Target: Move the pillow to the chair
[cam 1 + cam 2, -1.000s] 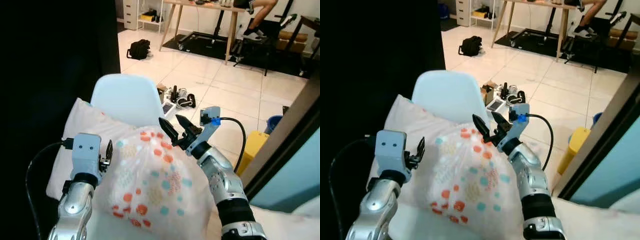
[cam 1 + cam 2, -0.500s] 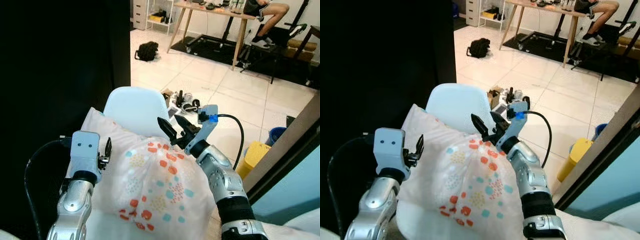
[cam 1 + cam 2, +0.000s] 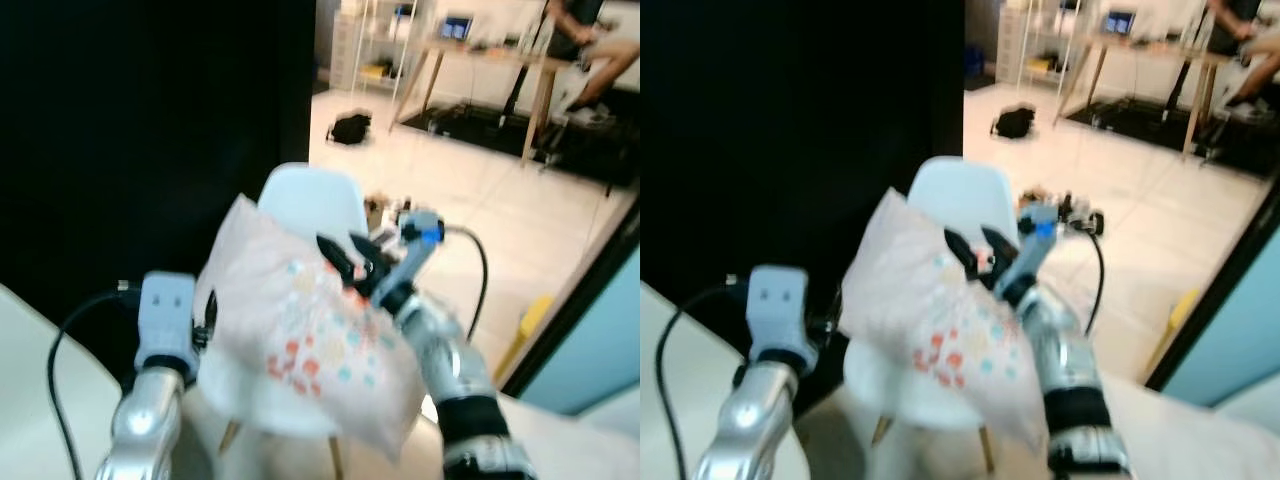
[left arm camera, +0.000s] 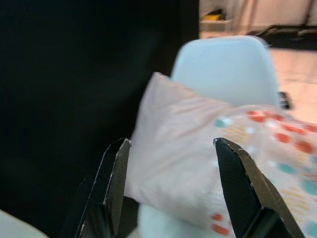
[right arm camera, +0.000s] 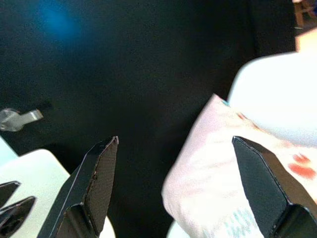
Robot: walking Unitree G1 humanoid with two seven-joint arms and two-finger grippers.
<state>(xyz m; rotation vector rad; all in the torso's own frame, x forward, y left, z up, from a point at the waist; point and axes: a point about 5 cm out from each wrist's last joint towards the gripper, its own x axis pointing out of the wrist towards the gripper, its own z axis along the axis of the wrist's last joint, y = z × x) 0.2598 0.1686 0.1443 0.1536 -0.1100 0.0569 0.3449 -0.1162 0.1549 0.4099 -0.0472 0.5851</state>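
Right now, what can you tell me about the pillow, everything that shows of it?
The pillow is soft, white fabric printed with orange and teal dots toward one end, plain pale at the other. It lies tilted on the white chair, one corner raised against the backrest, its lower end overhanging the seat. Both hands are held clear of it, fingers open and empty.

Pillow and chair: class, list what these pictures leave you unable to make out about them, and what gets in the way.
1. The chair seat, head views: covered by the pillow.
2. Whether the pillow's weight rests fully on the seat: motion blur smears both head views.
3. The pillow's far end, left wrist view: cut off by the frame edge.
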